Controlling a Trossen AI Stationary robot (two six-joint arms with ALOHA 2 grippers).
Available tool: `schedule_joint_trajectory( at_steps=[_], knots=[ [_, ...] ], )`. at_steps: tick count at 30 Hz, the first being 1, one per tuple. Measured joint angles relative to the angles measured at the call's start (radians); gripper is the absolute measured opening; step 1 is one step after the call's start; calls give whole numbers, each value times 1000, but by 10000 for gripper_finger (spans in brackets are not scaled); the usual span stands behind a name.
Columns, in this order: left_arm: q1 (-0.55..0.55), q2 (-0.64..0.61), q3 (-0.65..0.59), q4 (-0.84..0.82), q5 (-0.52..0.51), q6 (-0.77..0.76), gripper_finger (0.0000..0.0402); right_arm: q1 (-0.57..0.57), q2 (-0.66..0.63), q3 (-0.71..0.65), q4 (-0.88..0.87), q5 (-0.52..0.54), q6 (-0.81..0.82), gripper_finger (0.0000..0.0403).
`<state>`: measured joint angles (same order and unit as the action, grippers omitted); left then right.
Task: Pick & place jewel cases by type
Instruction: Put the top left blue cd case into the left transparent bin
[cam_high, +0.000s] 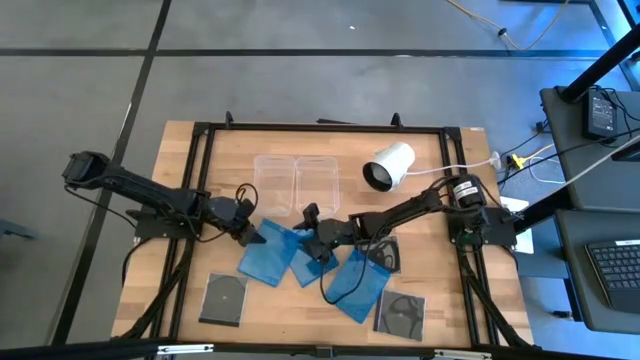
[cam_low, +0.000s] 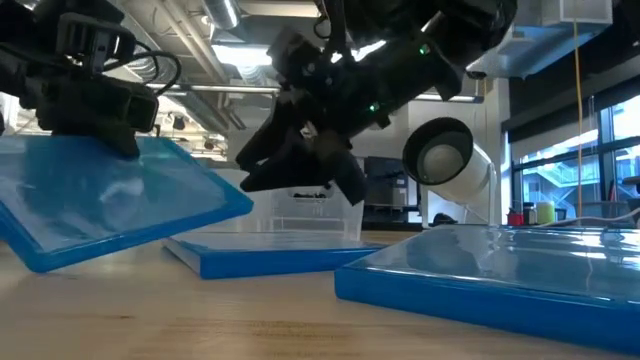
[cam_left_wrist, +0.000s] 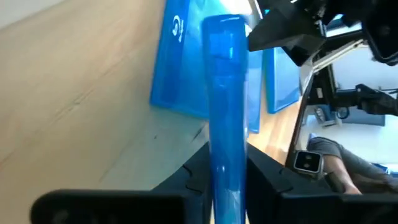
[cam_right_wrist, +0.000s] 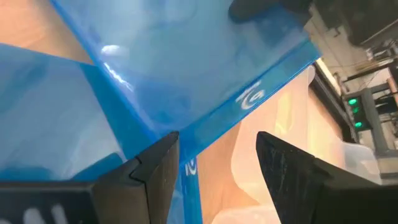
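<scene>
Left gripper (cam_left_wrist: 227, 186) fingers pinch a tilted translucent blue square jewel case (cam_high: 268, 252) edge-on for lifting; right gripper (cam_high: 312, 243) fingers gape, empty.

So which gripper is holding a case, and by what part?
The left gripper pinches a blue jewel case by its edge, one side lifted; the right gripper holds nothing.

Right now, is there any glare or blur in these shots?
Low view: near blue case soft, ceiling lights bright. Left wrist view: the gripped blue case fills the centre, blurred. Right wrist view: white highlights streak a blue case. High view: even light.
</scene>
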<state>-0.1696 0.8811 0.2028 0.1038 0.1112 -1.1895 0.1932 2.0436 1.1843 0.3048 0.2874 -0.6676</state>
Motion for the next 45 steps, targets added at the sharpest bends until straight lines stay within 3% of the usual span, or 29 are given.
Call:
schedule_joint_trajectory(
  at_steps=[5, 10, 19, 23, 28, 32, 35, 40, 45],
  knots=[
    [0, -30, 0, 3, -3, 8, 29, -2, -24, 0, -80, -5, 61, 217],
    [0, -52, 0, 26, -4, 42, 36, 17, -81, -10, -269, -16, 158, 216],
    [0, -119, 0, 192, -7, 194, 31, 19, -310, -145, -364, -55, 330, 216],
    [0, -164, 0, 297, -15, 291, 30, 20, -410, -198, -378, 0, 376, 216],
    [13, -213, 0, 373, -141, 432, 42, 19, -500, -254, -383, 71, 380, 216],
    [51, -245, 0, 364, -360, 448, 33, 20, -533, -274, -394, 135, 385, 216],
    [87, -277, 0, 363, -451, 494, 28, 19, -537, -275, -407, 149, 403, 216],
    [155, -359, 1, 331, -458, 476, 33, 20, -537, -275, -431, 149, 416, 216],
    [236, -448, 26, 71, -460, 385, 27, 19, -537, -275, -467, 149, 451, 216]
  ],
)
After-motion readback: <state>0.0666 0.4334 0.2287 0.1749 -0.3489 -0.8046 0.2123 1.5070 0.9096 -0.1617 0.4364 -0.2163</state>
